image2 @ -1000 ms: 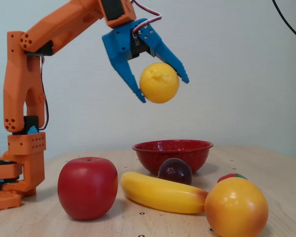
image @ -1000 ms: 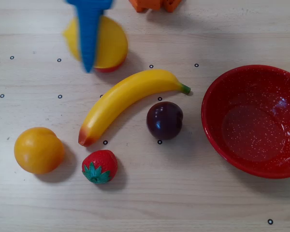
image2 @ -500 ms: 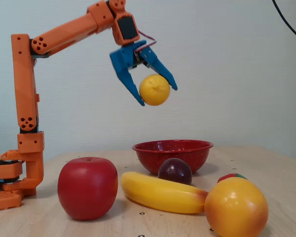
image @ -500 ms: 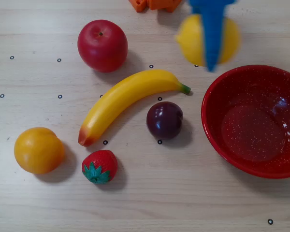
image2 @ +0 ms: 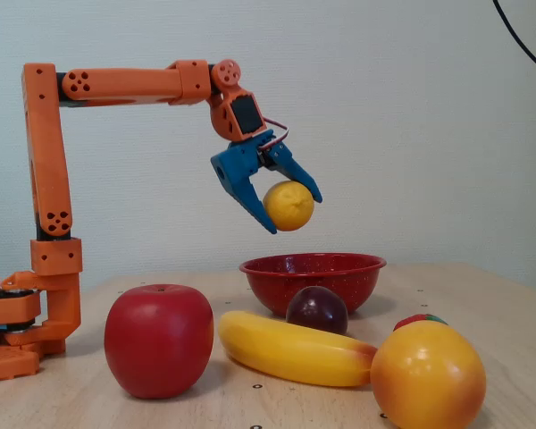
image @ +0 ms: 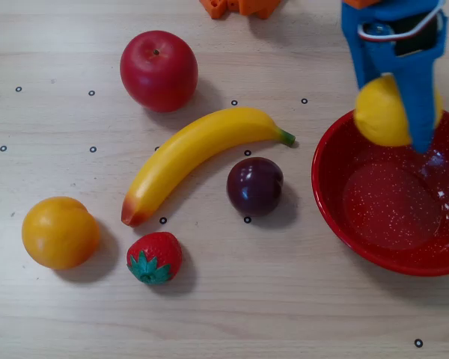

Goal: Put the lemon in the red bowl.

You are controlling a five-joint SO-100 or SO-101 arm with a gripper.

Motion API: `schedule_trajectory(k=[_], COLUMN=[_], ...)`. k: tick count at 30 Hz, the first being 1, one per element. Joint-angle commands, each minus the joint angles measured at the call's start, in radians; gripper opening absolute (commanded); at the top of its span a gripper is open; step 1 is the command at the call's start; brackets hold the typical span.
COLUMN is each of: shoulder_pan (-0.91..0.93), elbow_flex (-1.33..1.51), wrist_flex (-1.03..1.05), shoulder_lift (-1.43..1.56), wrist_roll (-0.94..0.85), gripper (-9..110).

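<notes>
Since the earlier frames: carried right across the table and lower; now over the near-arm rim of the bowl (image: 337, 213) instead of above the apple (image: 159, 70).

Gripper (image: 404, 112) closed around the lemon (image: 380, 114), blue fingers (image: 417, 105) on either side of it. Held clear of everything, in the air. In the fixed view, lemon (image2: 288, 206) hangs above the bowl (image2: 313, 273), apart from the rim, roughly over its left portion as that view shows it. Gripper (image2: 290, 210) points down and forward.

Overhead: lemon overlaps the upper-left rim of the bowl, partly over the basin, partly over the edge. Not yet centred.

Step in hand: transport, late stage. Grasp and lift done, release not yet done.

Next move, as judged: a little further reach toward the bowl's middle, then lower to cut the drop, then open the jaws. Release from here risks a hit on the rim and a bounce out onto the table.

Banana (image: 198, 157), plum (image: 255, 186), strawberry (image: 154, 258) and orange fruit (image: 60, 232) rest on the table, well apart from the gripper. No obstruction on the path.
</notes>
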Motion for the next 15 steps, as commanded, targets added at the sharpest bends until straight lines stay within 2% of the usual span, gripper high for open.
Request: schedule_trajectory(k=[1, 10, 15], shoulder_pan=[0.043, 0.075, 0.06], elbow_flex=[-0.032, 0.067, 0.077], wrist_flex=[-0.077, -0.282, -0.293], shoulder_lift=[0.017, -0.1, -0.15], wrist_roll=[0.058, 0.227, 0.206], gripper=[0, 1, 19])
